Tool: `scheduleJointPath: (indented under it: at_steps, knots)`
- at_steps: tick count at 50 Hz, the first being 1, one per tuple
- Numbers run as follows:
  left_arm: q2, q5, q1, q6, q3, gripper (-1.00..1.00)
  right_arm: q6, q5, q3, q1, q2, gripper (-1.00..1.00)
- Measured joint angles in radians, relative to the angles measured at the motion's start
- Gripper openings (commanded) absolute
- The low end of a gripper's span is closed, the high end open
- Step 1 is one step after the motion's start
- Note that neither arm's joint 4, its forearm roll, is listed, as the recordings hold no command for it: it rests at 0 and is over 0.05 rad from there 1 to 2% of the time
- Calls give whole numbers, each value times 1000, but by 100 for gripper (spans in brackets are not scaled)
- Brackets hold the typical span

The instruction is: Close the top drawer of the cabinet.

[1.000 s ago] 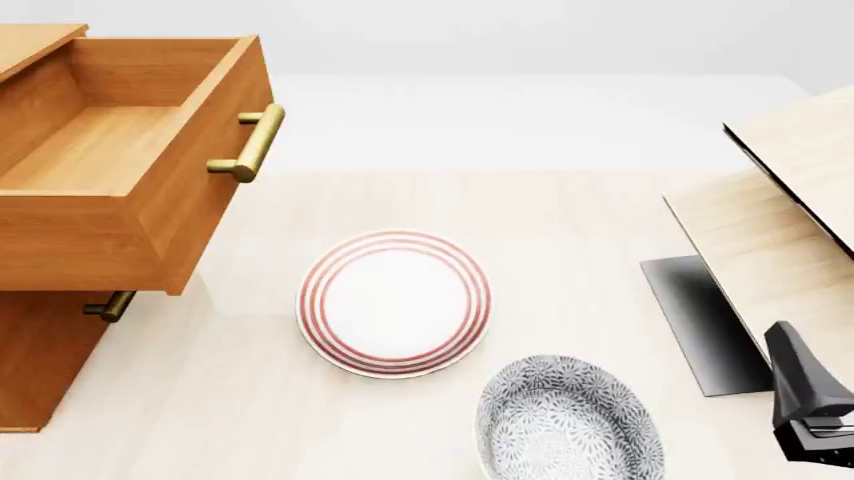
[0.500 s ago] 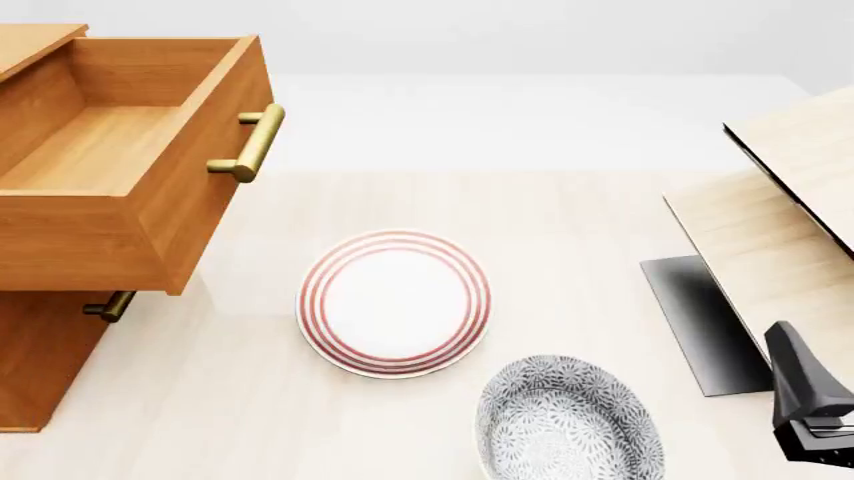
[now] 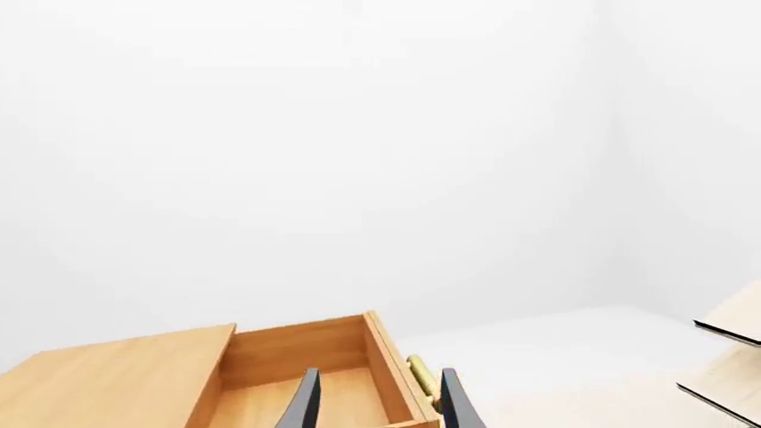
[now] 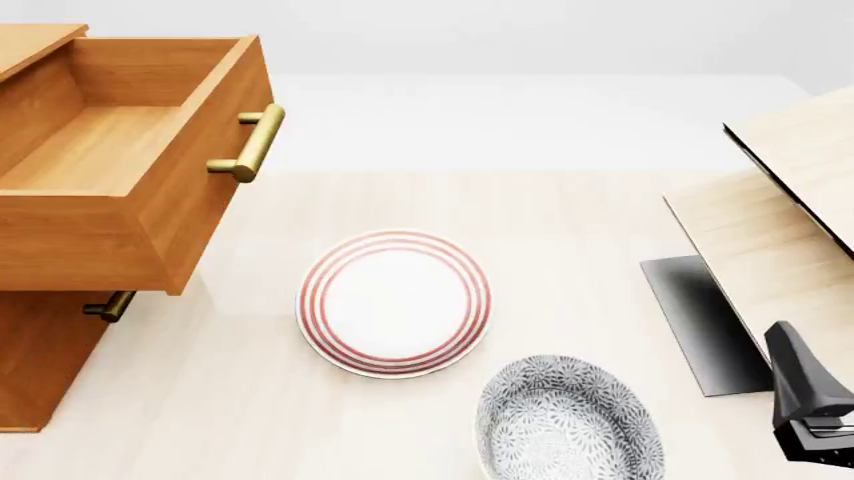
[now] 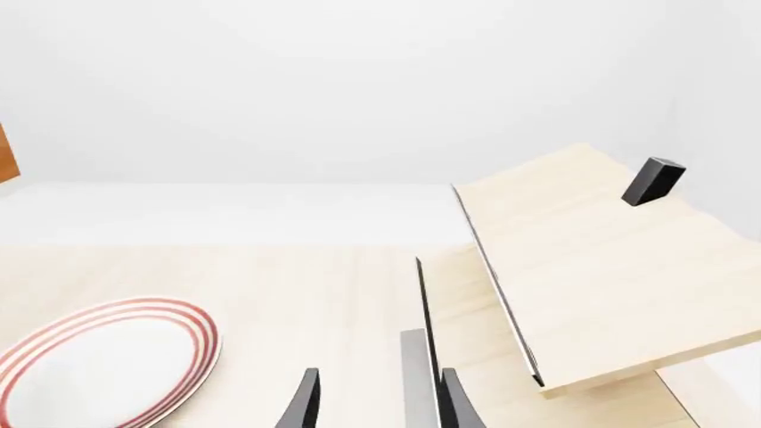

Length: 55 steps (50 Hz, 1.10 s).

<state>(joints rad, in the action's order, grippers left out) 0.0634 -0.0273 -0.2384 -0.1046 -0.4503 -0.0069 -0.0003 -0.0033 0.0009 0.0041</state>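
The top drawer (image 4: 120, 170) of the orange-brown cabinet (image 4: 40, 350) stands pulled far out at the left of the front view, its inside bare and its brass bar handle (image 4: 247, 143) facing the table's middle. My left gripper (image 3: 378, 408) does not show in the front view. In its own wrist view it is open and looks over the cabinet top (image 3: 107, 383) and the open drawer (image 3: 298, 370), with the handle (image 3: 420, 374) by one fingertip. My right gripper (image 5: 378, 406) is open with nothing held, and appears low at the right edge (image 4: 807, 400).
A red-ringed white plate (image 4: 394, 303) lies mid-table, and a grey patterned bowl (image 4: 570, 420) sits nearer the front. A pale wood slanted structure (image 4: 774, 230) with a dark base (image 4: 701, 320) fills the right side. A lower drawer handle (image 4: 110, 305) shows under the open drawer.
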Motion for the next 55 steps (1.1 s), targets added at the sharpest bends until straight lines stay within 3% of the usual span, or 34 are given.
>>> scheduleJointPath:
  at_steps: [22,55]
  knots:
    - [195,99,-81,-25,-82,100,0,0,0,0,0,100]
    - [461,152,-222,-81,-230,100,0,0,0,0,0,100]
